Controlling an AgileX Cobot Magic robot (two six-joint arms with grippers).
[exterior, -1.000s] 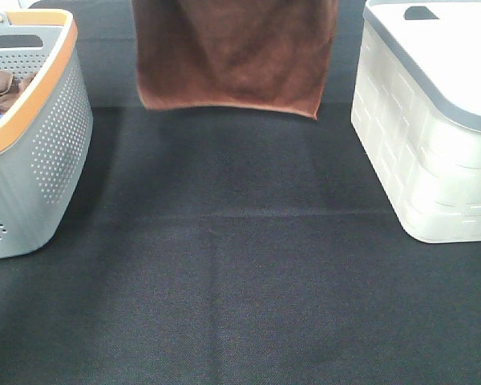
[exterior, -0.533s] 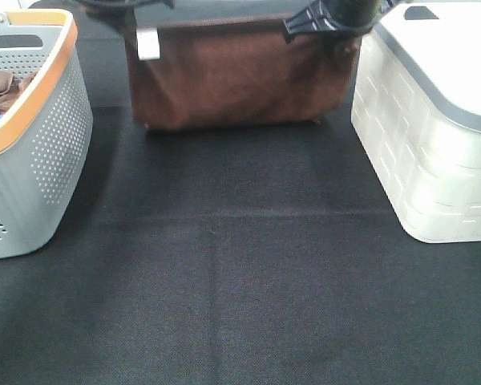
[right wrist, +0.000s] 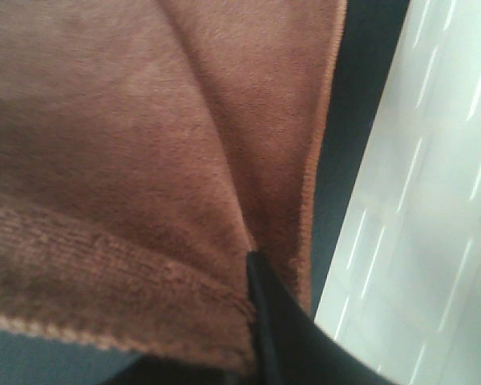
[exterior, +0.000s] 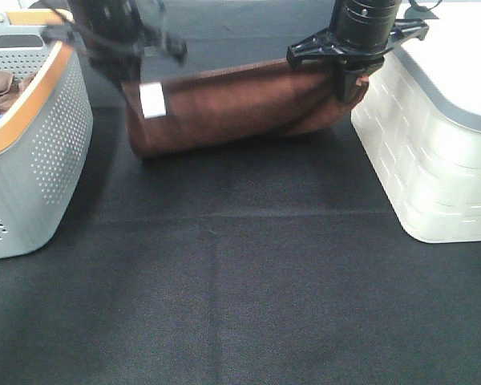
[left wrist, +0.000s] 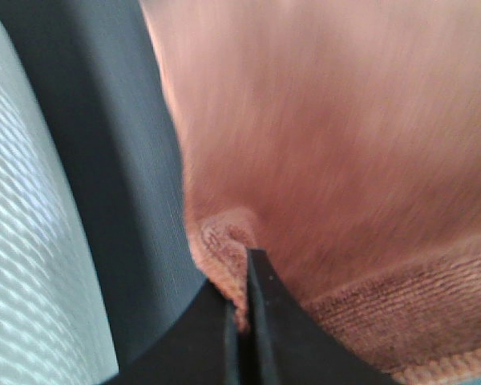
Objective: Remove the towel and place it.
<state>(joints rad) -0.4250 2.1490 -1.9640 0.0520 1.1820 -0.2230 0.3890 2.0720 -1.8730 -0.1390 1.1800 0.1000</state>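
Down come both arms with the towel, lower than a moment ago, its bottom fold now meeting the black tabletop. The left gripper is pinched tight on the corner by the white tag, and the right gripper is clamped on the opposite corner. The cloth stretches between the grey basket and the white bin.

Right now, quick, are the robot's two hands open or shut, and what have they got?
Left gripper: shut, pinching one corner of the towel.
Right gripper: shut, pinching the towel's other held corner.
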